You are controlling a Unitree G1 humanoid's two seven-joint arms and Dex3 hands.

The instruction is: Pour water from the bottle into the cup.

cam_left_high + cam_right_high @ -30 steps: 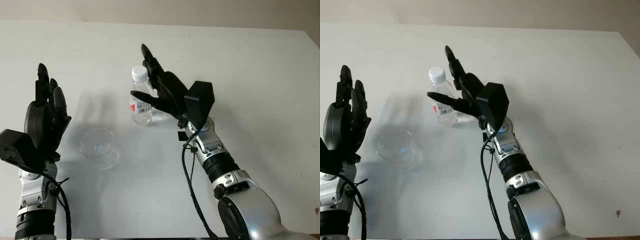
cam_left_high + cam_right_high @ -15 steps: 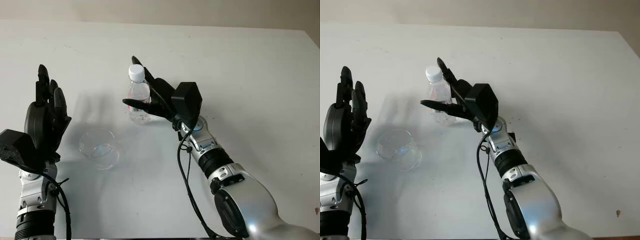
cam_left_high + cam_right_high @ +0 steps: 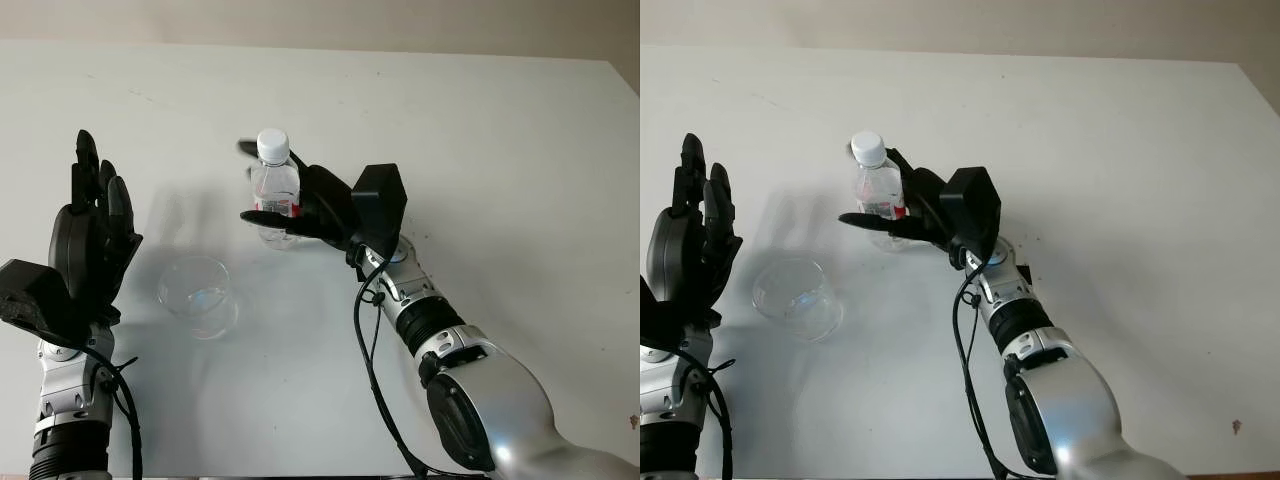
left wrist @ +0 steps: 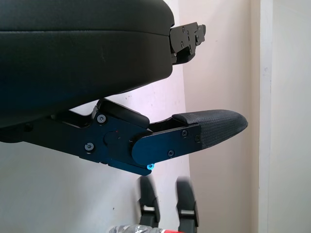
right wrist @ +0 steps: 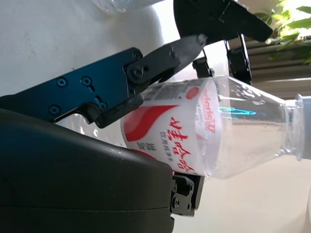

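Note:
A clear plastic water bottle (image 3: 276, 180) with a white cap and a red-and-white label stands upright at the middle of the white table (image 3: 500, 150). My right hand (image 3: 250, 185) is closing on its body, thumb across the front and fingers behind; in the right wrist view the bottle (image 5: 194, 131) lies against the palm. A clear glass cup (image 3: 197, 295) sits on the table to the left of the bottle and nearer to me. My left hand (image 3: 95, 170) is open, held upright at the left, apart from the cup.
The table's far edge runs along the top of the head views, and its right corner is at the upper right. Bare tabletop lies to the right of my right arm and in front of the cup.
My right hand moved left to the bottle and its fingers began to close around it. The bottle now stands a little farther left. The left hand and cup stayed put.

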